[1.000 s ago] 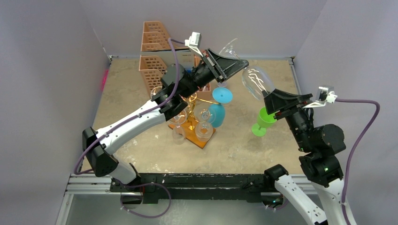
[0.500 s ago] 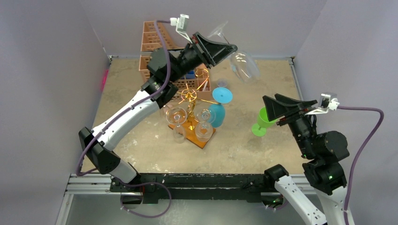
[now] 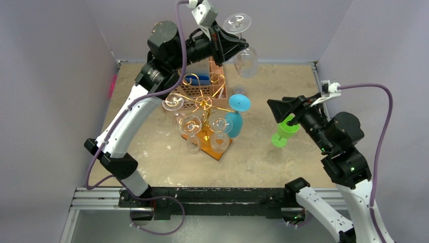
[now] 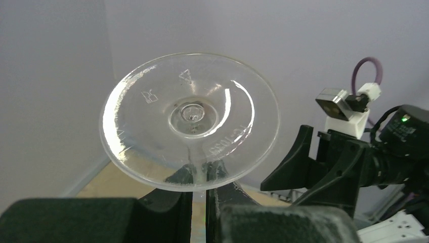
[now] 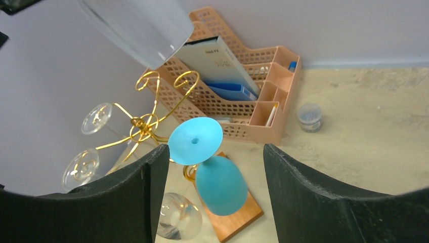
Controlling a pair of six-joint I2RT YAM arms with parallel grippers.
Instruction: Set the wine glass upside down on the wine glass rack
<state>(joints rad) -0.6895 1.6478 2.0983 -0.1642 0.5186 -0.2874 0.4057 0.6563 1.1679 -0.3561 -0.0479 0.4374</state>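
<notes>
A clear wine glass point(image 3: 246, 61) hangs bowl-down high over the back of the table, its round foot point(image 4: 189, 119) on top. My left gripper point(image 3: 238, 42) is shut on its stem, just under the foot point(image 4: 200, 174). The wine glass rack point(image 3: 204, 104), gold wire on a wooden base point(image 5: 238, 217), stands mid-table below and to the left. A blue glass point(image 5: 220, 185) and clear glasses point(image 3: 191, 124) hang on it upside down. My right gripper point(image 3: 282, 108) stands open and empty to the right of the rack; in the right wrist view the blue glass shows between its fingers point(image 5: 216, 152).
A peach perforated organizer point(image 5: 243, 101) with books stands behind the rack. A green glass point(image 3: 283, 132) stands upright on the table under my right gripper. A small jar point(image 5: 309, 116) sits near the back wall.
My right gripper let go of the clear glass's bowl and opened wide. My left arm lifted the glass up and back to the left, turning it bowl-down.
</notes>
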